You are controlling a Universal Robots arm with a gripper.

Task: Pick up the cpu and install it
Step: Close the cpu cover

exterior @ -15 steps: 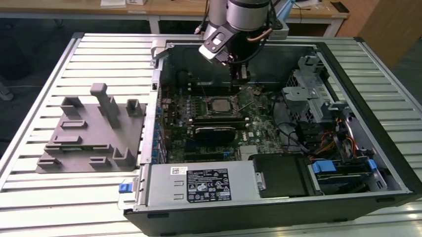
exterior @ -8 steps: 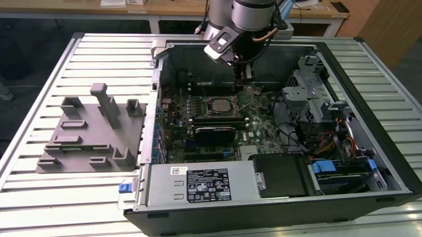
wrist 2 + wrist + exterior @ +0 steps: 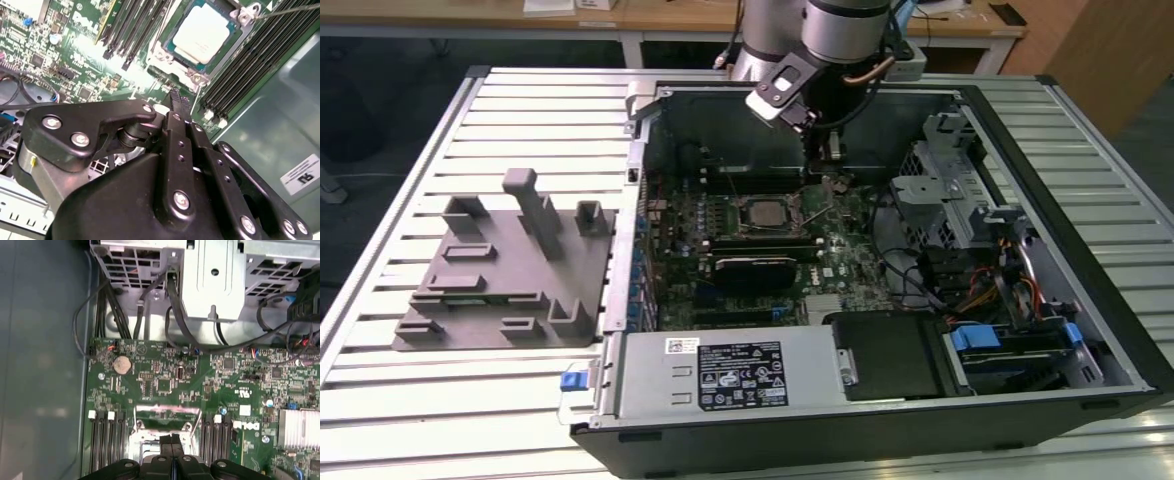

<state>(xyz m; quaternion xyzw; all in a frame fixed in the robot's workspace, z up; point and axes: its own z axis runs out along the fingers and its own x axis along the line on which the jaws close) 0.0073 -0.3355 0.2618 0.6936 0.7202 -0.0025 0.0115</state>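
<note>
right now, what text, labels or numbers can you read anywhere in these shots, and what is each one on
power supply label, exterior view: dense print and symbols, too small to read.
white sticker on the case wall, second wrist view: a logo and small lines, too blurred to read.
motherboard, both wrist views: a maker's mark in white, a brand name, left unquoted; part codes too small to read.
cpu: no print can be made out on its top.

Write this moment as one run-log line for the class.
cpu: lying in socket | gripper: shut, holding nothing, over motherboard close to socket
</note>
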